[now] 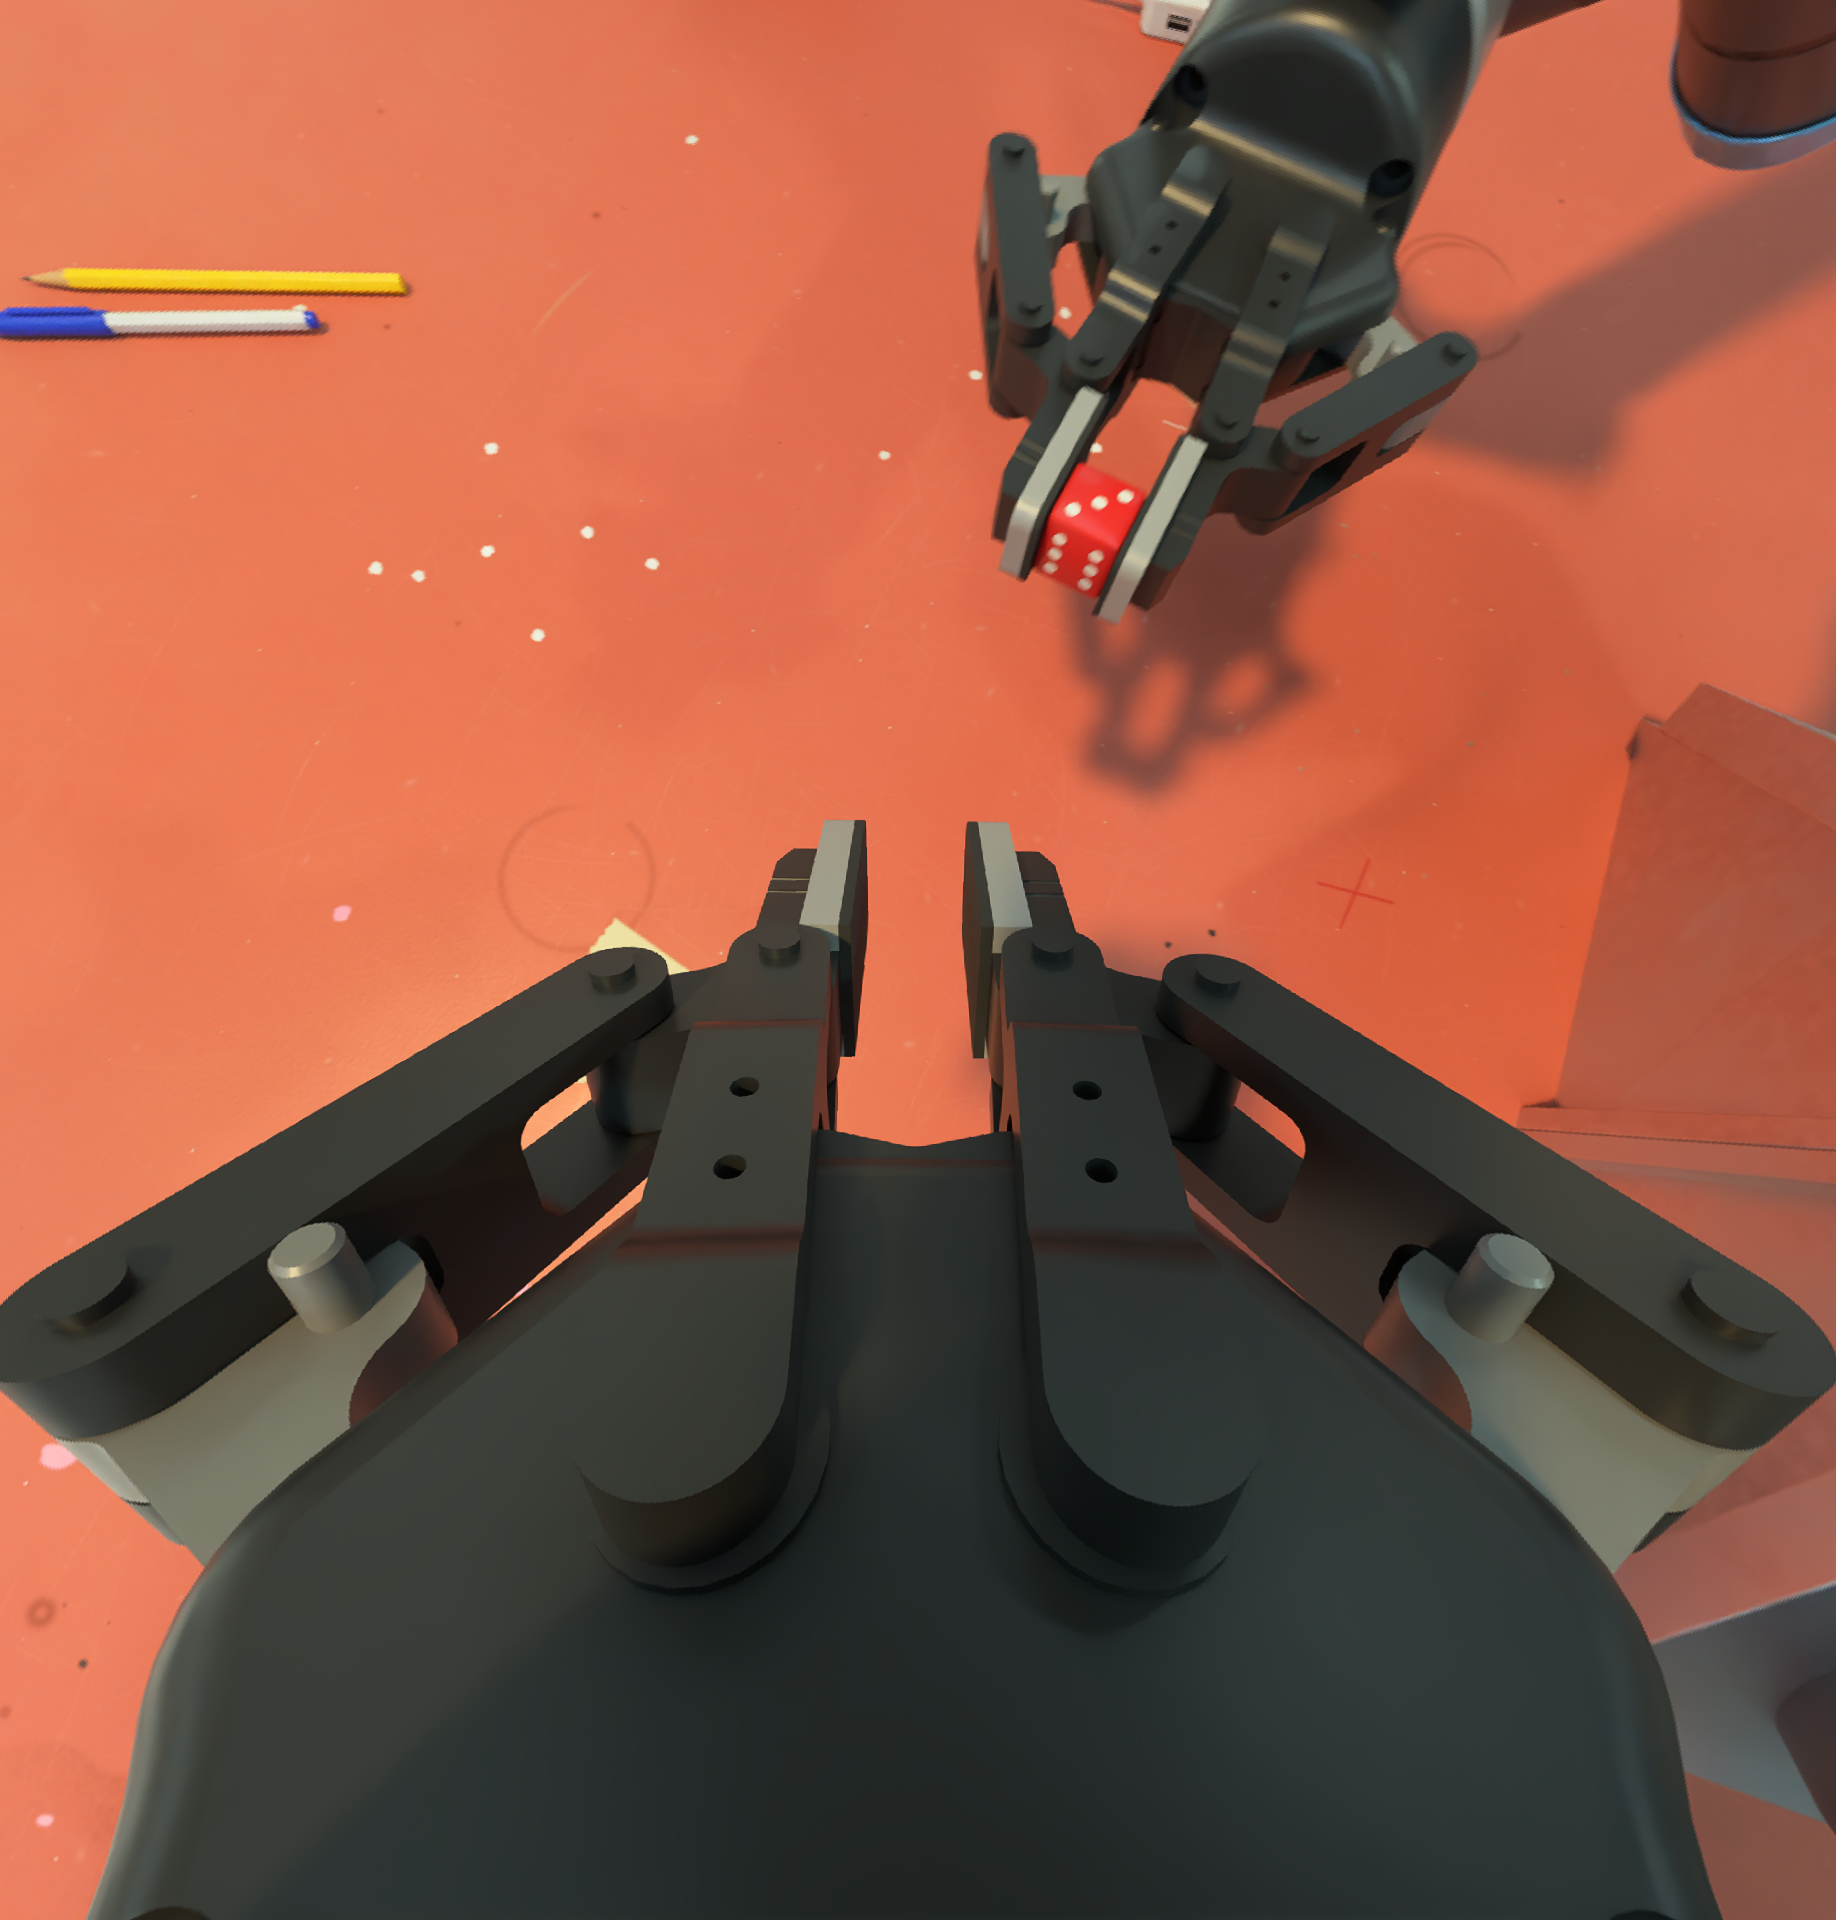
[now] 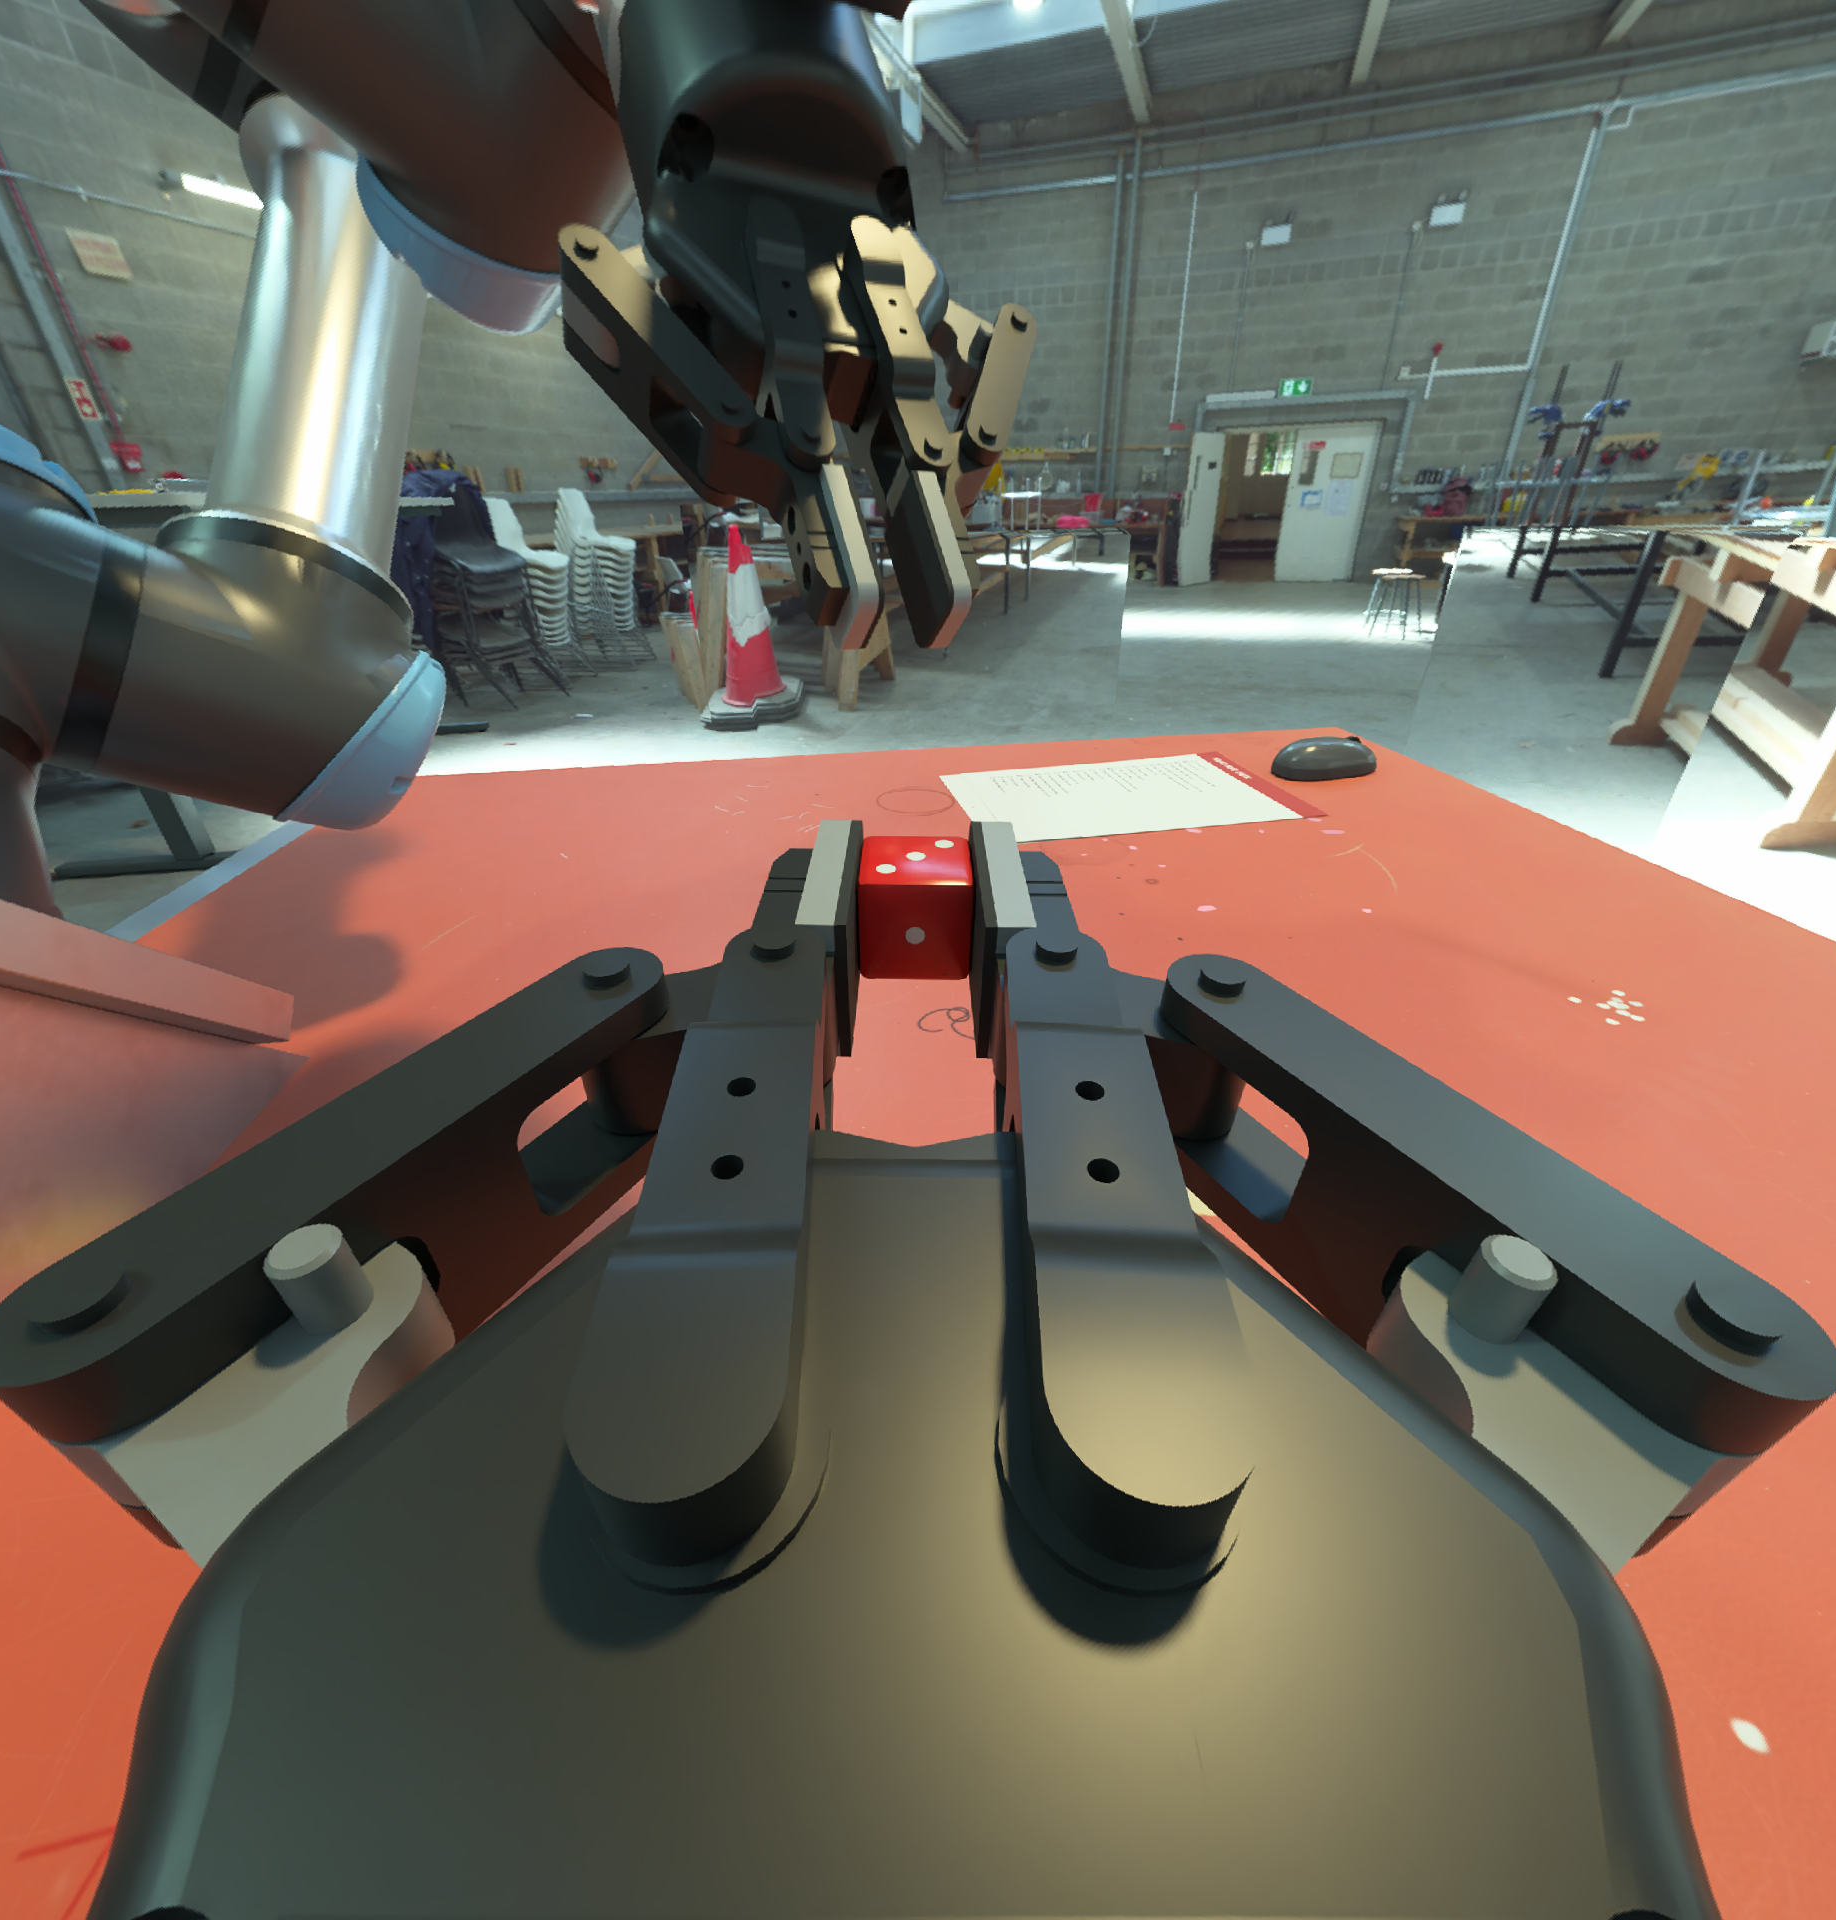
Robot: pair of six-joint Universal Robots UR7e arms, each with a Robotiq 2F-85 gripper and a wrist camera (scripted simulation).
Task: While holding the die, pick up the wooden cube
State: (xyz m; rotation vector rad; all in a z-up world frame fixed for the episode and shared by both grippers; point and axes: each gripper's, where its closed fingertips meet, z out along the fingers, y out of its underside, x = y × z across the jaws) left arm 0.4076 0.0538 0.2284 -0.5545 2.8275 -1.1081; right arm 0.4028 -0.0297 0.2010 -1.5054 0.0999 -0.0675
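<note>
My right gripper [image 2: 914,847] is shut on a red die [image 2: 914,904] with white pips and holds it above the red table [image 2: 1413,1039]. The left wrist view shows the same gripper [image 1: 1075,587] with the die [image 1: 1080,530] at the upper right, its shadow on the table below it. My left gripper [image 1: 914,842] hovers over the table with its jaws a narrow gap apart and nothing between them; it also hangs above in the right wrist view [image 2: 898,613]. A pale tan corner [image 1: 623,938] peeks out beside its left linkage; I cannot tell what it is. No wooden cube shows clearly.
A yellow pencil [image 1: 228,281] and a blue-and-white pen [image 1: 145,320] lie at the far left. A sheet of paper [image 2: 1122,795] and a dark computer mouse [image 2: 1322,758] lie at the table's far edge. A raised arm mount [image 1: 1724,935] stands at the right.
</note>
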